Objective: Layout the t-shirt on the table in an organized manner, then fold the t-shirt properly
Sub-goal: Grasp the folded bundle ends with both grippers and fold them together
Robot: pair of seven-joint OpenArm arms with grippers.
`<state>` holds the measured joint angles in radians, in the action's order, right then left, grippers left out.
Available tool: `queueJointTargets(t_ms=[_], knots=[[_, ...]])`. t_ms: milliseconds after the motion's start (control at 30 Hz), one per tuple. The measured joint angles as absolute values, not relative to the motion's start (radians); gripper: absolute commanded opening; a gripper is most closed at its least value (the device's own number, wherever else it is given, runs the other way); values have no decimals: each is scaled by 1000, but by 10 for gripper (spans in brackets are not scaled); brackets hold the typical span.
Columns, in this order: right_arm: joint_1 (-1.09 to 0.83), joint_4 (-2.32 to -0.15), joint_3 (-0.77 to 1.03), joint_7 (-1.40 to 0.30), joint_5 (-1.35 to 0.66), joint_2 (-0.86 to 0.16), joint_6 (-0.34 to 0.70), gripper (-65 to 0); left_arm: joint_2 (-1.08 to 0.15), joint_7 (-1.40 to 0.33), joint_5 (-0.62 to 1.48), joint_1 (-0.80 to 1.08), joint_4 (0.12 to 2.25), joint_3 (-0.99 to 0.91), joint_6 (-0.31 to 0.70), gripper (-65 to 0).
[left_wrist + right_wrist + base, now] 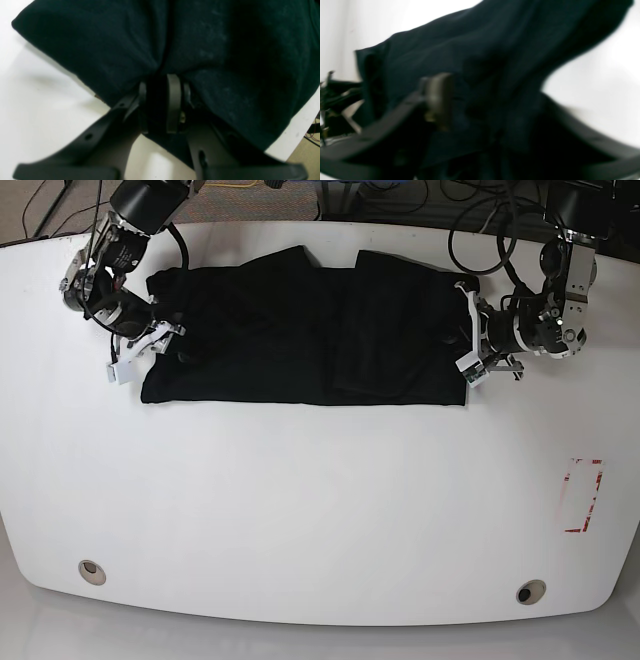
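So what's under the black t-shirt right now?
The t-shirt lies on the white table, with bare tabletop showing all around it. Whatever surface or marks sit directly beneath the cloth are covered.

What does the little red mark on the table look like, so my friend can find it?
Look at the big white table, then go to the side where the left gripper pinches the black t-shirt. Nearer the front edge sits a small red-outlined rectangle, the only red thing on the table.

The glossy white tabletop (300, 500) lies bare in front of the spread black cloth t-shirt (300, 335). Only 2 round grommet holes (92, 571) and a red-outlined rectangle mark (583, 496) interrupt it. Dark cables (480, 225) crowd the far edge.
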<state>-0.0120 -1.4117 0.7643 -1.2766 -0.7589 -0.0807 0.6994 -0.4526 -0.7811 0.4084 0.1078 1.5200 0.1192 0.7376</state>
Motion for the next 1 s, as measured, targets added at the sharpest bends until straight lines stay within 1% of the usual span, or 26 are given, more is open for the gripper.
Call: queueJointTargets(t_ms=[33, 67, 200, 267, 433, 800, 1000], knots=[[-12, -1415, 765, -1277, -754, -80, 699, -612, -452, -781, 408, 107, 1520, 119, 738, -557], [-15, -1422, 765, -1281, -733, -81, 699, -650, -452, -781, 408, 107, 1520, 119, 738, -557], [-21, -1476, 764, -1300, -672, -78, 697, -642, -452, -781, 408, 107, 1520, 120, 738, -557], [-24, -1529, 764, -1309, -639, -75, 699, -650, -449, -785, 408, 105, 1520, 120, 738, -557], [-28, -1663, 761, -1314, -609, -69, 699, -650, -407, -823, 390, 69, 1517, 120, 737, -557], [-53, -1924, 612, -1339, -579, -75, 694, -650, -331, -832, 356, -79, 1411, 238, 709, -557], [-50, -1984, 506, -1336, -591, -79, 696, -650, -270, -822, 355, -117, 1365, 248, 704, -557]])
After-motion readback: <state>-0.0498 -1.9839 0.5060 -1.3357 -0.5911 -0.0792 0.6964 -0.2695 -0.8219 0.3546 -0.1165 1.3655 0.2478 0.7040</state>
